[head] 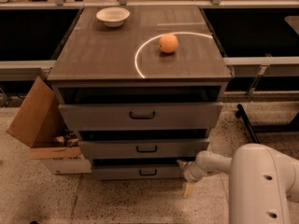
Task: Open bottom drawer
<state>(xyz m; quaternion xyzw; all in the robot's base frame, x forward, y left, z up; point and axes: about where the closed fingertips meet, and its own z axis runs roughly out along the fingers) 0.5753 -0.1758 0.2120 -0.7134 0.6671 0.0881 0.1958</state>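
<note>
I have the gripper (188, 177) down low, just off the right end of the bottom drawer (117, 172) and close above the floor (140, 202). It is fully open and grips nothing.

What matters is the handle (148, 172). It lies to the gripper's left at about the same height, near but clearly apart, in the middle of the drawer front. Its long axis runs sideways along that front, so the tool is off the handle's right end rather than square in front of it.

The drawer looks shut or nearly so. It is tucked back under the middle drawer (107, 149), which juts out above and to the left of the gripper.

I judge I must slide left along the front to reach the handle, then pull straight out. The overhanging front above is the thing I could clip.
</note>
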